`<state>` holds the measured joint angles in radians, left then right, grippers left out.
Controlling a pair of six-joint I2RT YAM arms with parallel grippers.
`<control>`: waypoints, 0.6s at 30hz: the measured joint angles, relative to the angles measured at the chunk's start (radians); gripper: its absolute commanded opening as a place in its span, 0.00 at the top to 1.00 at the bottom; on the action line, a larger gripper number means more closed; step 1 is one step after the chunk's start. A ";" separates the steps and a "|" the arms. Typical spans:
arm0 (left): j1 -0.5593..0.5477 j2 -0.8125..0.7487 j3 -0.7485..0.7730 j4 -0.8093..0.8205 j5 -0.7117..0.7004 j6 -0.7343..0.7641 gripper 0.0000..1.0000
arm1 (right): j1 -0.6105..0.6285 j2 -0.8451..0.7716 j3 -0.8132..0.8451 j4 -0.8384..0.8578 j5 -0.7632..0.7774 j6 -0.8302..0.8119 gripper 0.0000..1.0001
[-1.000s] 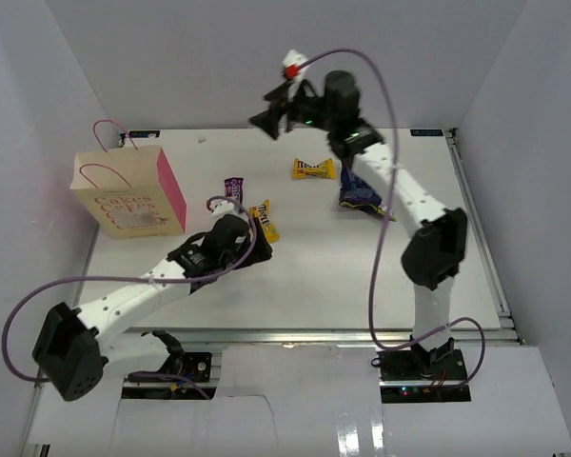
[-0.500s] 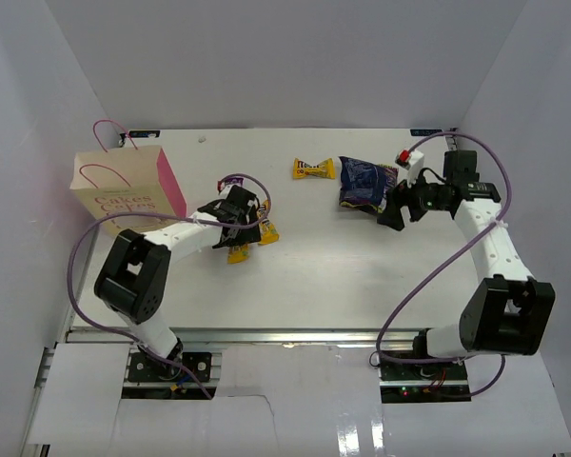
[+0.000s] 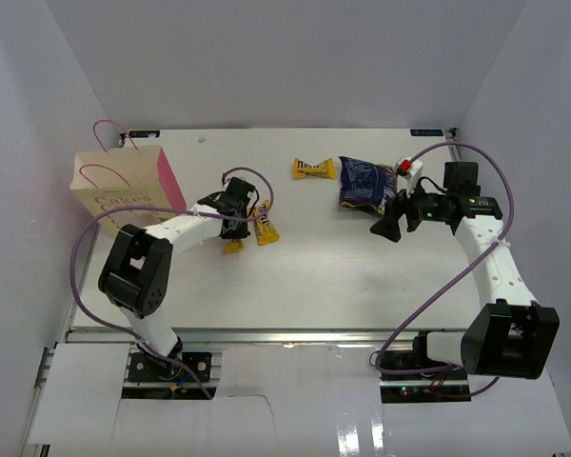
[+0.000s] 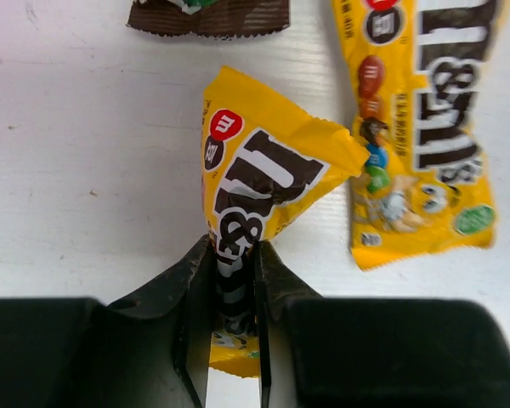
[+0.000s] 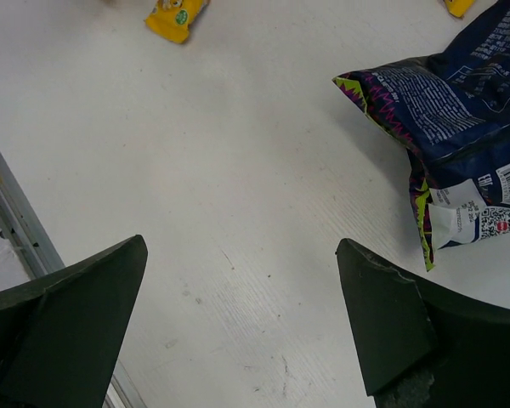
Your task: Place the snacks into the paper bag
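Ahead of right gripper (image 5: pixel 240 246): tabletop (image 5: pixel 238 170) is left open.
Far side: blocked by blue snack bag (image 5: pixel 459 102).
Left gripper (image 4: pixel 234 255) gap: filled by pinched yellow packet (image 4: pixel 263 178), flanked by another.

Left gripper (image 4: pixel 234 285): pinched on packet (image 4: pixel 259 174)
Right gripper (image 5: pixel 240 246): spread wide, tilted down
Left arm (image 3: pixel 176 228): elbow folded
Right arm (image 3: pixel 495 267): elbow folded
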<state>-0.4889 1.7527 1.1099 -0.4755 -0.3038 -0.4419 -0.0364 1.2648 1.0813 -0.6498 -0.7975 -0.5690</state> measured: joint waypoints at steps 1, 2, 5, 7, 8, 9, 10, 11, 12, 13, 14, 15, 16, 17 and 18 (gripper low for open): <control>0.001 -0.024 0.002 -0.009 0.008 0.001 0.74 | 0.000 0.000 0.000 0.001 -0.008 0.000 0.01; 0.002 -0.052 0.008 -0.023 0.014 0.001 0.75 | 0.000 0.000 0.000 0.002 -0.018 0.000 0.01; 0.009 -0.161 0.096 -0.105 0.027 -0.003 0.75 | 0.000 0.000 -0.012 0.019 -0.048 0.001 0.00; 0.018 -0.230 0.223 -0.156 0.026 -0.006 0.75 | 0.000 0.000 -0.034 0.034 -0.060 0.006 0.00; 0.026 -0.260 0.291 -0.159 0.025 -0.007 0.75 | 0.000 0.000 -0.045 0.040 -0.065 0.011 0.00; 0.042 -0.281 0.360 -0.177 0.023 -0.011 0.75 | 0.000 0.000 -0.056 0.048 -0.069 0.015 0.00; 0.071 -0.300 0.444 -0.190 0.027 -0.014 0.75 | 0.000 0.002 -0.066 0.055 -0.073 0.020 0.00; 0.103 -0.314 0.505 -0.192 0.031 -0.021 0.75 | 0.000 0.005 -0.072 0.057 -0.076 0.024 0.00; 0.151 -0.327 0.565 -0.199 0.035 -0.032 0.75 | 0.000 0.008 -0.076 0.064 -0.077 0.028 0.00; 0.206 -0.336 0.612 -0.206 0.039 -0.042 0.75 | 0.000 0.012 -0.079 0.070 -0.079 0.032 0.00; 0.269 -0.344 0.650 -0.208 0.042 -0.056 0.75 | 0.000 0.016 -0.079 0.077 -0.080 0.036 0.00; 0.323 -0.350 0.676 -0.215 0.044 -0.067 0.75 | 0.000 0.019 -0.079 0.084 -0.080 0.039 0.00; 0.387 -0.352 0.694 -0.225 0.041 -0.081 0.76 | 0.000 0.021 -0.079 0.089 -0.080 0.040 0.00; 0.423 -0.352 0.701 -0.236 0.038 -0.096 0.77 | 0.000 0.022 -0.079 0.093 -0.080 0.040 0.00; 0.480 -0.349 0.704 -0.246 0.036 -0.108 0.78 | 0.000 0.023 -0.079 0.099 -0.080 0.040 0.00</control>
<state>-0.0086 1.4036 1.8141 -0.7219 -0.2680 -0.5495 -0.0364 1.2873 1.0023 -0.5510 -0.8776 -0.5289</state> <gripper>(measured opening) 0.305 0.998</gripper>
